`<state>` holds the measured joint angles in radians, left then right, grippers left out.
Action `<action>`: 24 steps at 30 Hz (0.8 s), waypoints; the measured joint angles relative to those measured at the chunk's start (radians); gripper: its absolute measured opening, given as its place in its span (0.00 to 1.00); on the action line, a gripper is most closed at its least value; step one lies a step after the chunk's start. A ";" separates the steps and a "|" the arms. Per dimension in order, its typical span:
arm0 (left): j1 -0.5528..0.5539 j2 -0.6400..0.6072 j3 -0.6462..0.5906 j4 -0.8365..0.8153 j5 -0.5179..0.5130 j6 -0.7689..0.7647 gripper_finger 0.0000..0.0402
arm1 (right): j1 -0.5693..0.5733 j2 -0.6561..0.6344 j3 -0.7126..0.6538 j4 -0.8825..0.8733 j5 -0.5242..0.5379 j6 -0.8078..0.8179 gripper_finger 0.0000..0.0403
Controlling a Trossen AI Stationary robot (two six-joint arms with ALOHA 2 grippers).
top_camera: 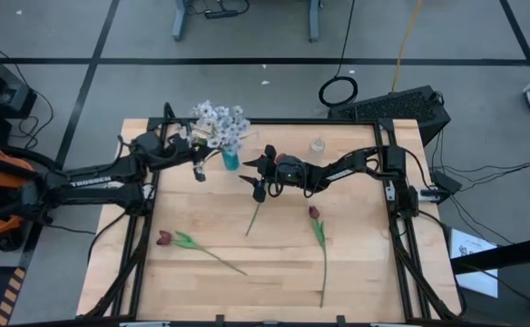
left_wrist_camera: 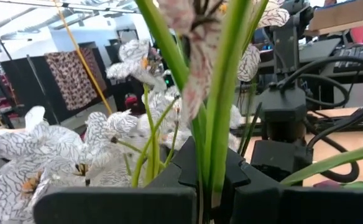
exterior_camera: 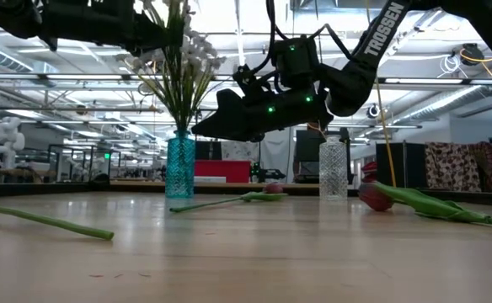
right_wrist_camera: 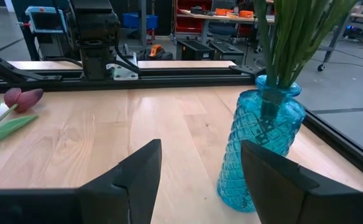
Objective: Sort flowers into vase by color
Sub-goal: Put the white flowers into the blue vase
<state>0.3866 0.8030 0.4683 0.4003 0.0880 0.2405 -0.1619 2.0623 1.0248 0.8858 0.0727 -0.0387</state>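
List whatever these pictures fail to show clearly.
- Left gripper: shut on green stems of white flowers; blossoms blur the left wrist view.
- Third dark red tulip's bud: hidden under the right gripper in the high view.
- Clear glass vase: contents too small to tell.
- Blue glass vase: flower tops cut off, right wrist view.

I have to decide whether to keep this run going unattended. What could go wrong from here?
The left gripper is shut on a white flower stem above the blue vase; a sideways pull might tip the vase. The right gripper hangs open beside that vase and could knock it. Three red tulips lie on the table, and one stem lies right under the right arm.
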 joint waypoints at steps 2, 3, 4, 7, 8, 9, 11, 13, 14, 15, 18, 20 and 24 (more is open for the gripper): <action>0.000 0.011 0.000 0.002 -0.008 0.000 0.03 | 0.000 0.000 0.000 0.000 0.000 0.000 0.52; 0.000 0.015 0.000 0.003 -0.012 0.000 0.03 | 0.000 0.000 0.000 -0.001 0.000 0.000 0.52; 0.000 0.020 0.000 0.005 -0.015 0.000 0.03 | 0.000 0.000 0.000 -0.001 0.000 0.000 0.52; 0.000 0.036 0.001 -0.001 -0.019 -0.012 0.03 | 0.000 -0.001 0.000 -0.001 0.000 0.000 0.52; 0.000 0.041 0.001 -0.002 -0.024 -0.025 0.03 | 0.000 -0.001 0.000 -0.002 0.000 0.000 0.52; 0.000 0.045 0.001 -0.002 -0.029 -0.039 0.03 | 0.000 -0.001 0.000 -0.003 0.000 0.000 0.52; 0.000 0.051 0.001 0.002 -0.043 -0.065 0.03 | 0.000 -0.001 0.000 -0.007 0.000 0.000 0.52; 0.000 0.057 0.001 0.002 -0.049 -0.079 0.03 | 0.000 -0.001 0.000 -0.009 0.000 -0.001 0.52; 0.000 0.058 0.001 0.002 -0.053 -0.084 0.03 | 0.000 -0.001 0.000 -0.010 0.000 0.000 0.52; 0.000 0.058 0.001 0.005 -0.058 -0.091 0.03 | 0.000 -0.001 0.000 -0.010 0.000 0.000 0.52; 0.000 0.057 0.001 0.032 -0.084 -0.113 0.03 | 0.000 -0.001 0.000 -0.017 0.000 0.000 0.52; 0.000 0.057 0.001 0.054 -0.096 -0.128 0.03 | 0.000 -0.001 0.000 -0.018 0.000 0.000 0.52; 0.000 0.057 0.001 0.049 -0.122 -0.131 0.03 | 0.001 -0.001 0.000 -0.018 0.000 0.000 0.52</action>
<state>0.3866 0.8600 0.4690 0.4496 -0.0343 0.1092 -0.1608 2.0617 1.0248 0.8680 0.0723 -0.0387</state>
